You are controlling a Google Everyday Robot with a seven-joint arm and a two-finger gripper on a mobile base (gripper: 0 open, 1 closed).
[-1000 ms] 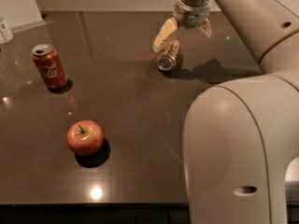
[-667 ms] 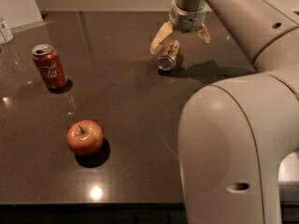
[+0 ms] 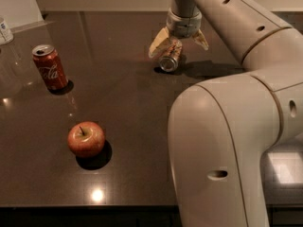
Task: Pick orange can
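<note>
The orange can (image 3: 169,59) lies on its side on the dark table (image 3: 128,108), at the back centre, its silver end facing me. My gripper (image 3: 179,43) hangs just above it, open. One tan finger (image 3: 158,45) is at the can's left and the other finger (image 3: 200,39) is to its right. The fingers straddle the can's top without closing on it. The wrist hides the can's far end.
A red Coca-Cola can (image 3: 49,66) stands upright at the left. A red apple (image 3: 86,139) sits nearer the front left. A clear bottle (image 3: 4,30) stands at the far left edge. My arm's large white body (image 3: 222,145) fills the right foreground.
My gripper has shifted slightly left and lower over the orange can. The can, the red can and the apple have not moved.
</note>
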